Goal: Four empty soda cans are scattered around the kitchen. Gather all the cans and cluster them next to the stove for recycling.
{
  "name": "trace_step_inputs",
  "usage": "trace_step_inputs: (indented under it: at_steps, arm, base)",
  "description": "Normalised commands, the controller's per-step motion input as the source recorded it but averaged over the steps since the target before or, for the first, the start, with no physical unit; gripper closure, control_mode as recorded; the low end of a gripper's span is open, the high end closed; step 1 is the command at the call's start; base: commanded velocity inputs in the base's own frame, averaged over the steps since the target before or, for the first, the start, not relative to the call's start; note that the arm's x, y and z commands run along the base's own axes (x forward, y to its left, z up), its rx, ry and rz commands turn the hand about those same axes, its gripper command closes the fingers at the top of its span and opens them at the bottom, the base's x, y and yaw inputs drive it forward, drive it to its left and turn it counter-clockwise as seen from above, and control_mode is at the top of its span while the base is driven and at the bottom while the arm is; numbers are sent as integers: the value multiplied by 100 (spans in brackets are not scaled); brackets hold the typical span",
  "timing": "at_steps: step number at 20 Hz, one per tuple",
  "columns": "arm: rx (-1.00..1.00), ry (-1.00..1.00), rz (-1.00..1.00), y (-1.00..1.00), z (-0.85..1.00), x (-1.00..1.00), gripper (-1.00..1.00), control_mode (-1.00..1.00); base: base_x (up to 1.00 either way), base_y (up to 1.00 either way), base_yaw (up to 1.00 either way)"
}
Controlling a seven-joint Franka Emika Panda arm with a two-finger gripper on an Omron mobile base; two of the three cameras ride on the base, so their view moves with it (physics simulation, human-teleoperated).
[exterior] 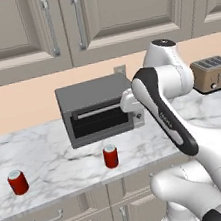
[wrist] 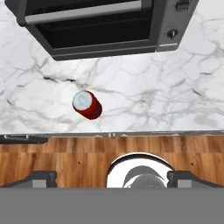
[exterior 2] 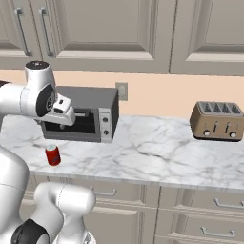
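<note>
1. Your gripper (wrist: 111,178) is hovering high above the counter's front edge, looking straight down; its two dark finger tips (wrist: 41,178) are sitting far apart at the bottom of the hand view, jaws spread and holding nothing.
2. You are looking at one red soda can (wrist: 87,104) standing upright on the marble counter (wrist: 144,92), in front of the toaster oven (wrist: 105,26) but clear of it, near the counter's front edge. The base views are showing the same can (exterior: 110,156) (exterior 2: 52,155).
3. You are also seeing a second red can (exterior: 17,182) standing upright further left on the counter, well apart from the first.
4. Both cans are small cylinders with silver tops; you cannot tell from these pictures whether anything is inside them.
5. You are seeing the toaster oven as a grey metal box with a dark glass door, a bar handle and round knobs at one side; its door is sitting closed.
6. You are seeing white stone veined with grey on the counter, and wood planks (wrist: 65,153) on the floor below.
7. A bronze four-slot toaster (exterior 2: 217,120) is standing at the right, against the peach wall (exterior 2: 157,97).
</note>
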Motion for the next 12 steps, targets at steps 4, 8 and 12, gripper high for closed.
trace_step_inputs:
  at_steps: [4, 8, 12]
  arm:
    - [-5, 15, -10, 45, 0, 27, -100, -100]
    - [-6, 26, -14, 51, 0, 28, -100, -100]
    - [-1, 13, -4, 9, 0, 8, -100, -100]
  base:
    - [0, 0, 0]
    - [0, 0, 0]
    - [0, 0, 0]
